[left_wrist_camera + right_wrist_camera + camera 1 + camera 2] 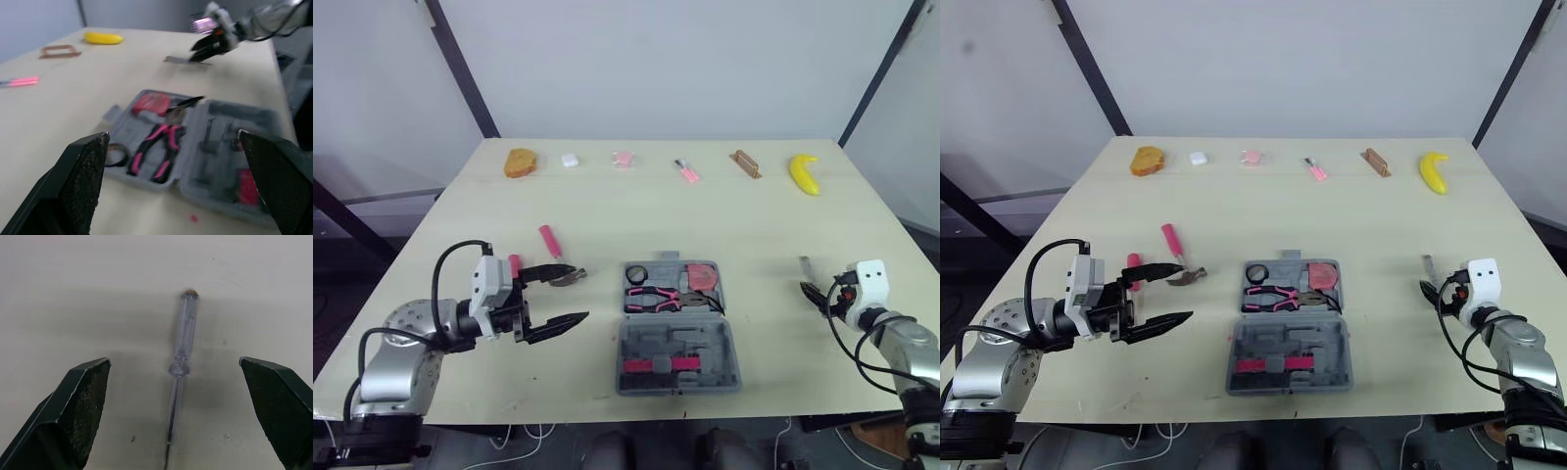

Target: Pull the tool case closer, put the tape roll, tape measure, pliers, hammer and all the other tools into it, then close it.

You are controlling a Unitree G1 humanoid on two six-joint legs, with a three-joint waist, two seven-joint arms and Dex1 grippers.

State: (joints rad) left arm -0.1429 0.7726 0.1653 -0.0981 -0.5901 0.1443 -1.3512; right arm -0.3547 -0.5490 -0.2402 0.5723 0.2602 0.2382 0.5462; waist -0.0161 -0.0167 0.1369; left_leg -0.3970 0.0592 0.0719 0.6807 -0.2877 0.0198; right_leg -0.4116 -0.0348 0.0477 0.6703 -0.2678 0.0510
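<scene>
The grey tool case (729, 345) lies open at the table's near middle. In its tray are pink-handled pliers (656, 297), a black tape roll (637, 273) and a red tape measure (702, 275). Left of the case lies a pink-handled hammer (553, 245), its head beside my left gripper (578, 293). That gripper is open and holds nothing. A short pink tool (514, 265) lies just behind it. At the right, my right gripper (173, 362) is open just above a clear-handled screwdriver (182, 352), which lies on the table between its fingers.
Along the far edge sit a brown bread piece (521, 163), a white block (570, 160), a pink lump (623, 159), a pink pen (686, 171), a brown block (745, 164) and a banana (804, 173). The case stands close to the table's front edge.
</scene>
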